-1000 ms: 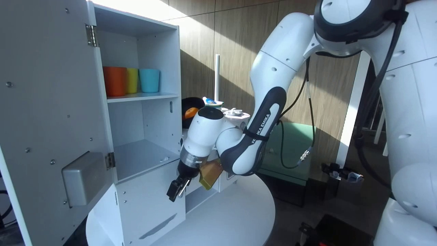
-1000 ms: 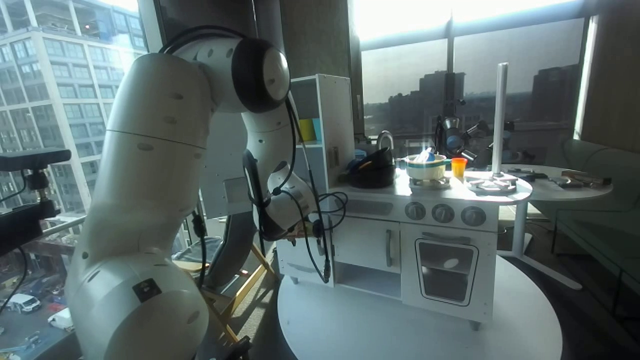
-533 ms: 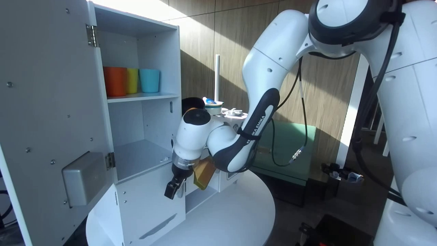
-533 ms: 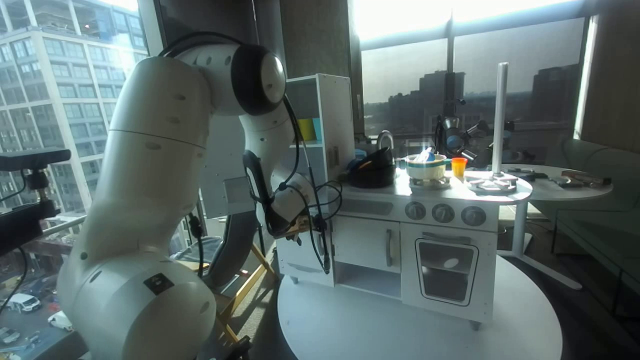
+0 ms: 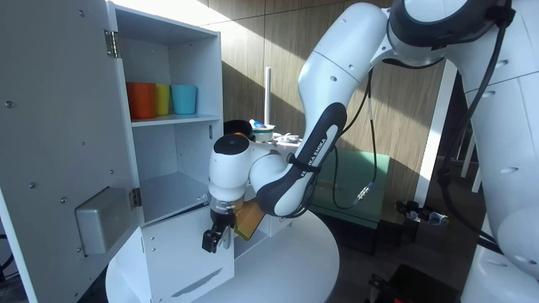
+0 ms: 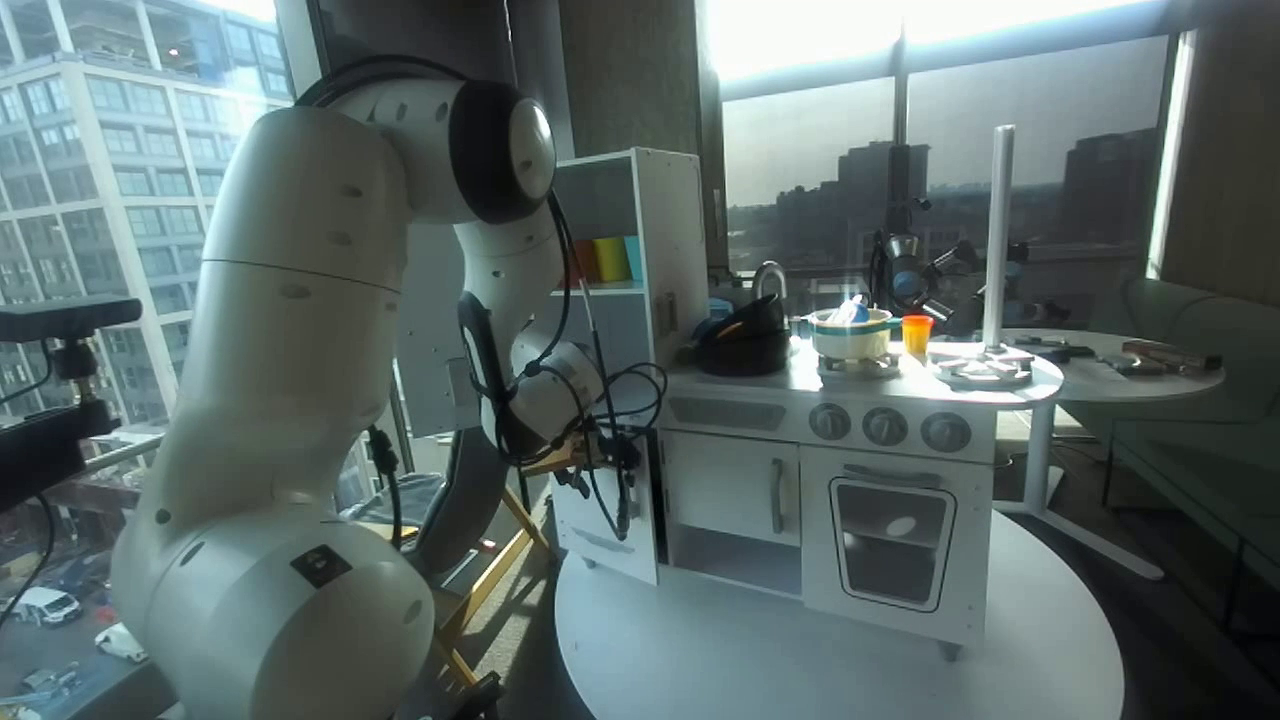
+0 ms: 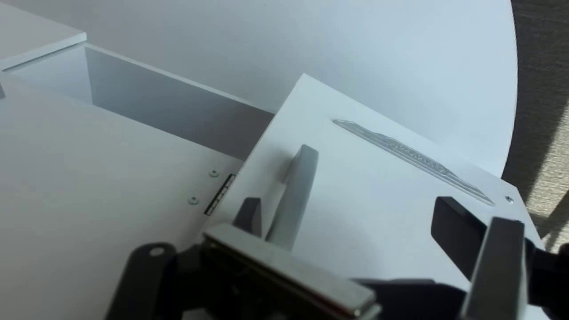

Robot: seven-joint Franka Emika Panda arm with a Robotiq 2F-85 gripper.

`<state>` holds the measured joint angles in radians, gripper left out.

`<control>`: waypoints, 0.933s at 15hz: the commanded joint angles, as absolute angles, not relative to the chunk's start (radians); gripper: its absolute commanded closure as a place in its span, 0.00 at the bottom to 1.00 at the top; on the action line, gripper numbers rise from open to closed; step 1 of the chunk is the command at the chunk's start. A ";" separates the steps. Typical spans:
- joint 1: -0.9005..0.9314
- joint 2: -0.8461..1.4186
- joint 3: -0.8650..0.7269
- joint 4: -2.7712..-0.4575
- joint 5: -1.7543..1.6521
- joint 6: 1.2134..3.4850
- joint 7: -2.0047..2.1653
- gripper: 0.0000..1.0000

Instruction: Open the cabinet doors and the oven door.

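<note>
Lower cabinet door (image 5: 181,252): just ajar. We find it flush in the frames of half a second earlier; now a dark gap shows along its top edge and, in an exterior view, down its free edge.
Meaning for the task: we judge that the pull has begun and is taking effect, though the door needs a far wider swing to pass as open.
Gripper (image 7: 351,218): fingers spread wide, pinching nothing. One finger stands just beside the handle (image 7: 298,195), on the side of the door's free edge; the other is well apart from it. We judge that it hooks rather than grips; contact we cannot confirm.
Upper cabinet door (image 5: 63,126): swung wide, inner face exposed; we count this part as done.
Oven door (image 6: 890,540): shut, at the opposite end of the kitchen front; we list it as outstanding.
Door count: two cabinet doors, one oven door, plus one shut middle door (image 6: 725,490) between them; we cannot tell whether the task covers it.
Shelf (image 5: 179,120): three cups, namely one orange cup (image 5: 141,100), one yellow cup (image 5: 162,99), one blue cup (image 5: 183,99).
Counter (image 6: 900,388): one pot (image 6: 848,336), one amber cup (image 6: 916,334), at least two black pans (image 6: 745,352), exact number unclear.
Knobs (image 6: 886,426): three.
</note>
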<state>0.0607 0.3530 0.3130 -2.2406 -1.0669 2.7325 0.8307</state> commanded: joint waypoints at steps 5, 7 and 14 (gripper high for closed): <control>0.041 0.132 0.532 -2.405 -0.532 2.445 0.503 0.00; 0.185 0.056 0.446 -2.412 -0.397 2.269 0.453 0.00; 0.241 -0.121 0.416 -2.369 -0.486 1.818 0.452 0.00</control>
